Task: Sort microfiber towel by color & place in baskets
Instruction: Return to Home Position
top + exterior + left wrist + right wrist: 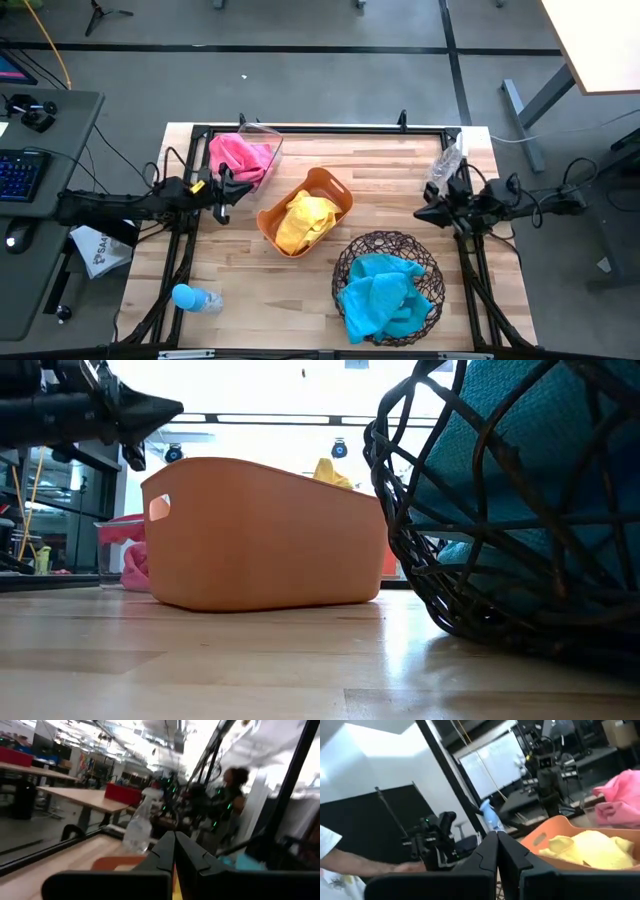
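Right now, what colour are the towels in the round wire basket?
Sky blue towels, clearest in the high view.

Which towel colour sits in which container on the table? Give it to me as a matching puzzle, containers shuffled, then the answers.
Towels:
1. pink towel
2. yellow towel
3. sky blue towel

Containers:
a. round wire basket
b. clear bin
c. orange tub

Pairs: 1-b, 2-c, 3-a.
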### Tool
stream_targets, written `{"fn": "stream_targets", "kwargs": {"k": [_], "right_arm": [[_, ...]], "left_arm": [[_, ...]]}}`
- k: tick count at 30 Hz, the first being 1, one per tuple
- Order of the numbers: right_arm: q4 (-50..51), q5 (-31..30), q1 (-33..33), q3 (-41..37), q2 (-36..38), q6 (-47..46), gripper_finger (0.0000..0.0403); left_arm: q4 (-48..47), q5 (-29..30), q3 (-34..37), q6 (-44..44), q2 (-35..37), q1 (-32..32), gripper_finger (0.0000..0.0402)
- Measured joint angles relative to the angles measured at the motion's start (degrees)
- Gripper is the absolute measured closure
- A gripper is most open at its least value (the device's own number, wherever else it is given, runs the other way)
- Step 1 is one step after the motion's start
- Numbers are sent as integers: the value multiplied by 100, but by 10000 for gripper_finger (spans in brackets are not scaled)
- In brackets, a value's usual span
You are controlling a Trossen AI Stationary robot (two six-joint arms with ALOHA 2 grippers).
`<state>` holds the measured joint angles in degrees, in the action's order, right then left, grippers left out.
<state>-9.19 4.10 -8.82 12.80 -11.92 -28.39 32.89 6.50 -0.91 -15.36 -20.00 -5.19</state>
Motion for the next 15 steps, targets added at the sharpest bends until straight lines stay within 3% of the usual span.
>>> {"fn": "stream_targets", "kwargs": {"k": [6,15], "right_arm": [[15,155,1,-545,1128,191,403],[-90,302,15,-1039,1138,565,403]], "left_arm": [[-551,4,0,152,-7,0,401],[-989,11,0,156,-9,0,401]]}}
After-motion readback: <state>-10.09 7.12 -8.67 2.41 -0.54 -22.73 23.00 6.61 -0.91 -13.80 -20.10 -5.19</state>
